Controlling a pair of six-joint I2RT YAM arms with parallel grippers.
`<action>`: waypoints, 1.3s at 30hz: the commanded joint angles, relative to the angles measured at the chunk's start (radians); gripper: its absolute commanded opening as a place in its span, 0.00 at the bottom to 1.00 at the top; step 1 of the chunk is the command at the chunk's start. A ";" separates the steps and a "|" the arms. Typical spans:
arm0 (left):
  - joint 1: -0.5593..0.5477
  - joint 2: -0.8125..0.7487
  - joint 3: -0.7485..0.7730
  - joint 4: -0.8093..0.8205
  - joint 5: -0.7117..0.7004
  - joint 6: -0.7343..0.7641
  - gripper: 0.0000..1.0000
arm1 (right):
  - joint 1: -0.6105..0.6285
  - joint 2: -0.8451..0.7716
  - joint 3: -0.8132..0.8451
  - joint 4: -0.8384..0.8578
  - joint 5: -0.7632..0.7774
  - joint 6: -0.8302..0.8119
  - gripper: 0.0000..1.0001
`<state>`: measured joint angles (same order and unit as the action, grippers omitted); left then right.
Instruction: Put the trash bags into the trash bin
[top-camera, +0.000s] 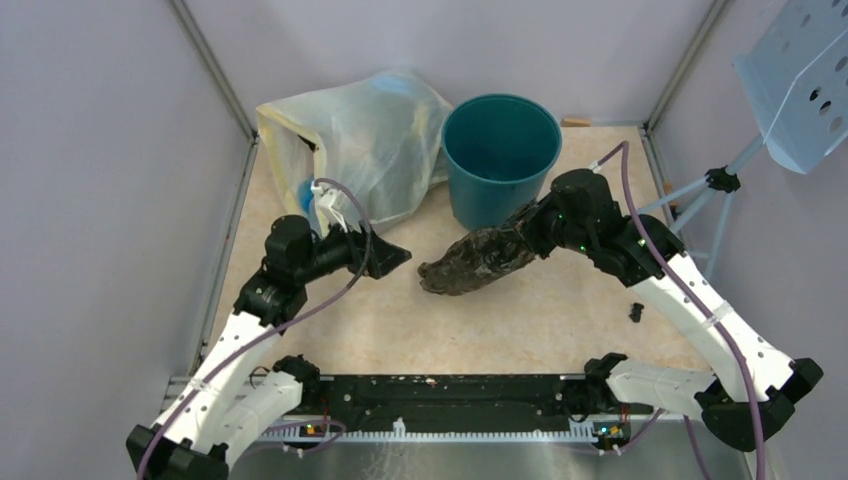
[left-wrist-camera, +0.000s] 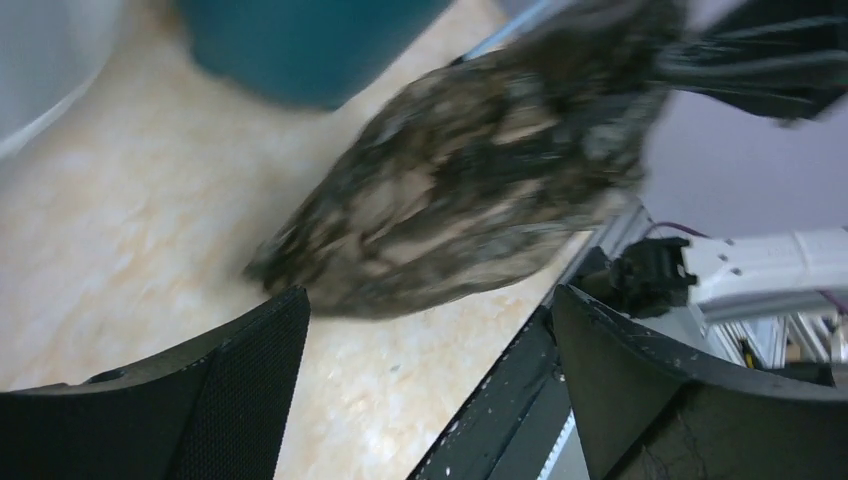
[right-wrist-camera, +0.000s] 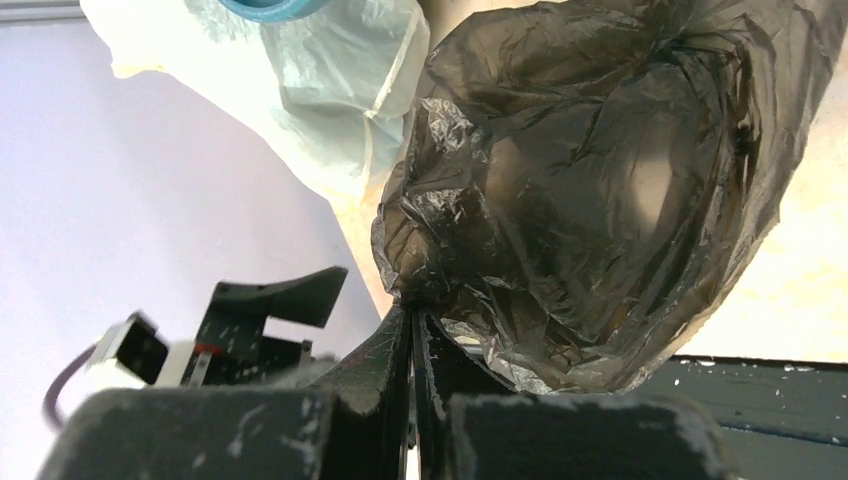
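Nearest, the left tool (top-camera: 395, 258) has its fingers spread and holds nothing. It points at the black trash bag (top-camera: 475, 263) just beside it. The right tool (right-wrist-camera: 412, 322) is pinched tight on a gathered corner of that bag. The bag's free end droops toward the table (top-camera: 520, 320); contact cannot be determined. Just beyond, the teal bin (top-camera: 500, 150) stands upright with no bag visible inside. Assessment: bag secured but not deposited; lifting over the rim and release remain.

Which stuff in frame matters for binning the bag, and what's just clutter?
Job: black trash bag, pinched in the right gripper; teal trash bin; left gripper, open near the bag.
Lying about: whitish translucent bag with blue contents; small black bit on the table; pale-blue perforated panel.
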<state>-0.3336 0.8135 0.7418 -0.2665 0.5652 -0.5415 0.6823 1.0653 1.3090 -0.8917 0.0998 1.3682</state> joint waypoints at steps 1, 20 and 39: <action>-0.164 -0.024 -0.009 0.249 -0.092 0.127 0.92 | -0.009 0.010 0.007 0.002 -0.046 0.037 0.00; -0.506 0.183 -0.003 0.361 -0.099 0.543 0.47 | -0.012 0.076 0.014 0.049 -0.103 0.066 0.00; -0.585 0.282 -0.051 0.431 -0.122 0.481 0.00 | -0.150 0.056 0.025 0.075 -0.150 0.108 0.00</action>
<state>-0.9035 1.0954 0.6842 0.1192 0.4473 -0.0563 0.5865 1.1481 1.3087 -0.8505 -0.0402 1.4536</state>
